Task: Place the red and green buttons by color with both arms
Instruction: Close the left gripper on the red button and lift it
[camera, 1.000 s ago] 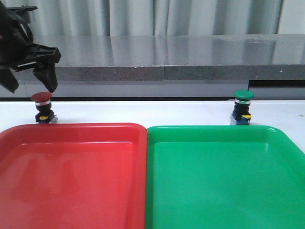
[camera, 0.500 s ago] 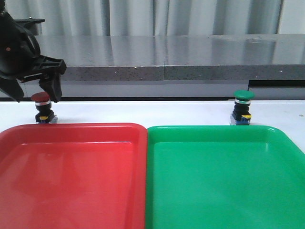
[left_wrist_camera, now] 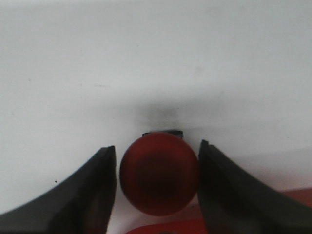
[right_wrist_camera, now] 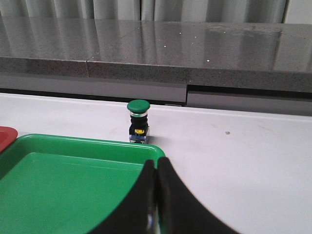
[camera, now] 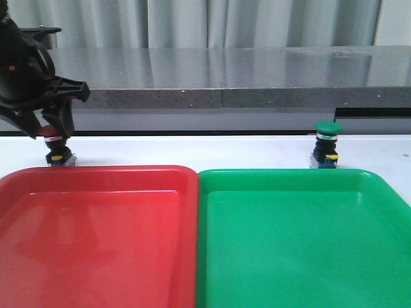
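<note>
- Left gripper: I see it spread, straddling the red button; cap between the jaws, no grip yet.
- Red tray: holds nothing; the red button stands on the worktop just behind it.
- Green tray: holds nothing.
- Green button: untouched, ahead of my right gripper, which is pressed together. Both placements remain.

You have a red tray and a green tray side by side on the white table, rims touching; behind them a grey speckled counter runs across; pale curtains hang beyond it.
</note>
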You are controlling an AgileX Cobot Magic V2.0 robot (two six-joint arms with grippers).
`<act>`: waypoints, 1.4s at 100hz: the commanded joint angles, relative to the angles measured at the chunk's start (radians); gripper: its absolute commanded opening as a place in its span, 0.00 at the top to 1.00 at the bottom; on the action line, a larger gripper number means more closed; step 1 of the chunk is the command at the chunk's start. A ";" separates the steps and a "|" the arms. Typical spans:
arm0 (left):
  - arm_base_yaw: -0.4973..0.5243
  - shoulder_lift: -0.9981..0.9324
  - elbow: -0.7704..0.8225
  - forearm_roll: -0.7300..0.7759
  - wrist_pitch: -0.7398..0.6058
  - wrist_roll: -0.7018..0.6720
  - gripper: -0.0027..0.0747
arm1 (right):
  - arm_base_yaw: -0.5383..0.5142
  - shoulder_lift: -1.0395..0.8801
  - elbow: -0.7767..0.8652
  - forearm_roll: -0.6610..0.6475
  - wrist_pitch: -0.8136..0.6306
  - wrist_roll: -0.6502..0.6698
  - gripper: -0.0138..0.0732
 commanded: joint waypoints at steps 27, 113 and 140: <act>-0.006 -0.058 -0.086 0.000 0.000 -0.001 0.77 | -0.003 -0.020 -0.014 0.002 -0.087 -0.003 0.97; -0.120 -0.419 0.116 0.088 0.088 -0.252 0.77 | -0.003 -0.020 -0.014 0.002 -0.087 -0.003 0.97; -0.251 -0.474 0.291 0.115 -0.001 -0.355 0.77 | -0.003 -0.020 -0.014 0.002 -0.087 -0.003 0.97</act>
